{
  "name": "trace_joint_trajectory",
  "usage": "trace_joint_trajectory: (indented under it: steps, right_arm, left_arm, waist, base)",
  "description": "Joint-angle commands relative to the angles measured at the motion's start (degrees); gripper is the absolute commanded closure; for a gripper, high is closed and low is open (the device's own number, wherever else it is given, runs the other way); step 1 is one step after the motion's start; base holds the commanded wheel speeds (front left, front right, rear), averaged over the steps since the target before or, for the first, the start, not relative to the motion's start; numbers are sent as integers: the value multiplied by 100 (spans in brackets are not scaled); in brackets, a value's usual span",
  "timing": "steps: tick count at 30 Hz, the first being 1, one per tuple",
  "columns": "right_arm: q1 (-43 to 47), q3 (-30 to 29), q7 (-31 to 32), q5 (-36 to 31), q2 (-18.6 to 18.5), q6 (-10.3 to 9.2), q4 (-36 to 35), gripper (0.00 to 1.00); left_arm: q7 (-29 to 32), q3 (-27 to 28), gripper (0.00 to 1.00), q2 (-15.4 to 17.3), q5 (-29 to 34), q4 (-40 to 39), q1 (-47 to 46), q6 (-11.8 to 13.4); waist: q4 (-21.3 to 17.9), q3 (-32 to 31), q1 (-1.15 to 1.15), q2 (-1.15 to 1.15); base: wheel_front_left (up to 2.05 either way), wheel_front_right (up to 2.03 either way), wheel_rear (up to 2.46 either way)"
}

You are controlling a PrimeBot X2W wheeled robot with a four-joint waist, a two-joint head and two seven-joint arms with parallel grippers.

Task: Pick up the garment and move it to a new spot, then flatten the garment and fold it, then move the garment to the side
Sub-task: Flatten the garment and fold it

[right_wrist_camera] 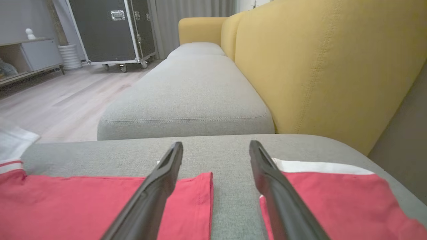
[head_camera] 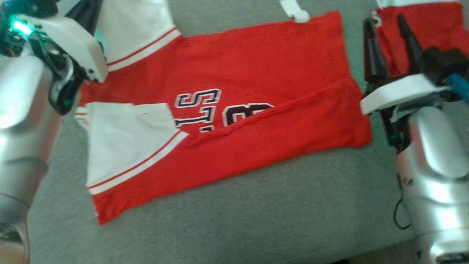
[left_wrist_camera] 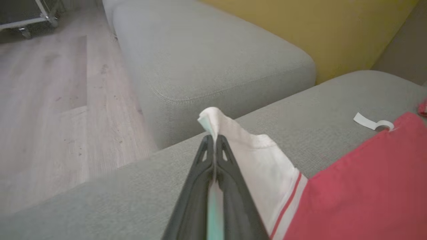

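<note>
Head view: the red jersey (head_camera: 256, 73) lies spread on the grey sofa (head_camera: 256, 220), lettering up. Its near long edge is turned in over the number, and the near white sleeve (head_camera: 124, 143) lies folded onto the body. The far sleeve (head_camera: 135, 29) sticks out at the upper left, where the left gripper (head_camera: 85, 13) reaches in. The right gripper (head_camera: 384, 22) hangs just past the jersey's right edge, with a second red garment (head_camera: 421, 22) beyond it.

Left wrist view: the left gripper's fingers (left_wrist_camera: 230, 166) are pressed together on the edge of the far sleeve, which puckers up from between the tips. A white tag (left_wrist_camera: 370, 121) lies at the jersey's far edge, and the floor (left_wrist_camera: 50, 116) shows beyond the sofa.

Right wrist view: the right gripper's fingers (right_wrist_camera: 160, 180) stand spread and pinch nothing. They hang over the strip of bare sofa between the jersey and the second garment.

This looks like the folding step, with one side done and the far sleeve gripped. The next move probably calls for lifting that sleeve and carrying it over the body toward the near side. The grip must stay tight so the thin edge does not slip. The right gripper may need to take the far hem corner so the whole side turns over evenly.
</note>
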Motion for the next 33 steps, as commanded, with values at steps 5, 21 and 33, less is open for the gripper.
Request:
trace_joint_trajectory:
  steps: [5,21,33]
  right_arm:
    - [-601,131,557,166,-428,-4,755,0]
    - [-1763,794,1196,393,-1305,-4,3277,0]
    - [-2290,850,1138,215,-1339,-4,3988,100]
  left_arm:
    - [-426,-2,100,119,-15,-563,171,10]
    - [-430,-369,100,-241,-101,-1844,719,148]
    - [-441,-411,100,-326,-83,-1919,562,179]
  waist:
    - [732,-330,1,0]
    - [1538,-129,1,0]
    - [1663,249,1,0]
  base:
    - [0,0,0]
    - [0,0,0]
    - [0,0,0]
